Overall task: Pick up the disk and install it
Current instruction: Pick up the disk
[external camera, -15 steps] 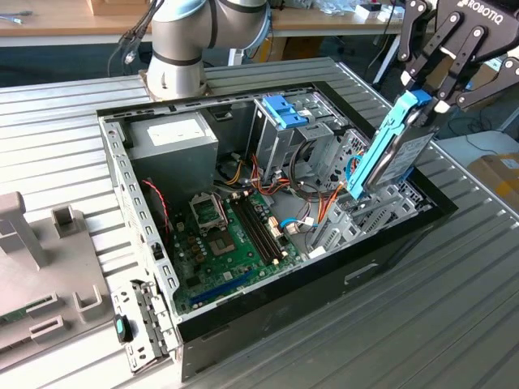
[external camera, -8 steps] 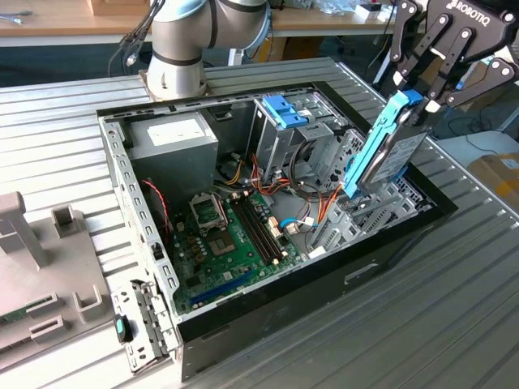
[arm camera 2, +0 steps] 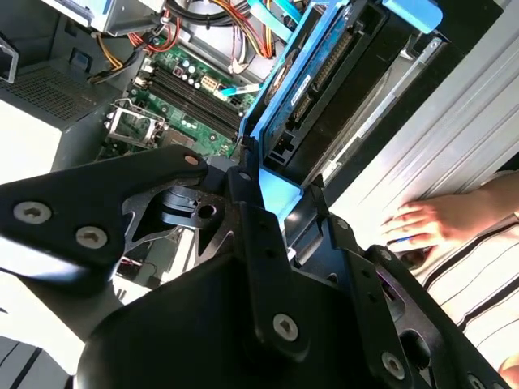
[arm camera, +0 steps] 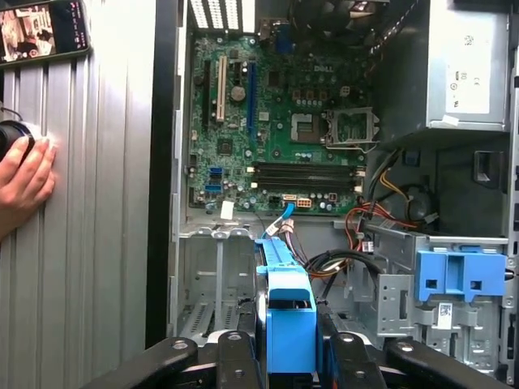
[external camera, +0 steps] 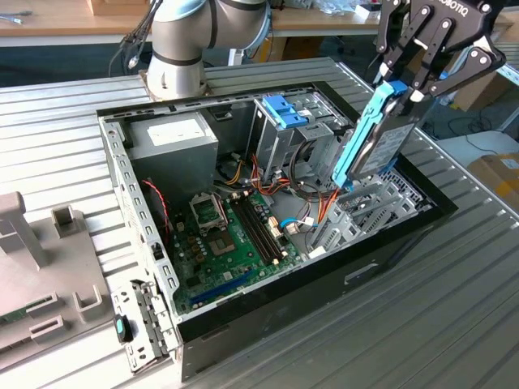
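Inside a robotics lab: a robot arm [external camera: 174, 49] stands at a ribbed metal table [external camera: 454, 324] carrying an opened computer case [external camera: 324, 284], with wooden workbenches [external camera: 57, 23], cables [external camera: 132, 42] and cardboard boxes [external camera: 496, 174] behind.

One disk [external camera: 383, 136]; one computer case [external camera: 324, 284]; one hand [arm camera: 24, 178].

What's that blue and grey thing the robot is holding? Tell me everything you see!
The disk is a flat grey metal rectangle framed by a bright blue plastic rail. The gripper pinches its top end, so it hangs nearly upright, slightly tilted, over the drive-bay side of the open computer case. Its connector edge shows in the second wrist view.
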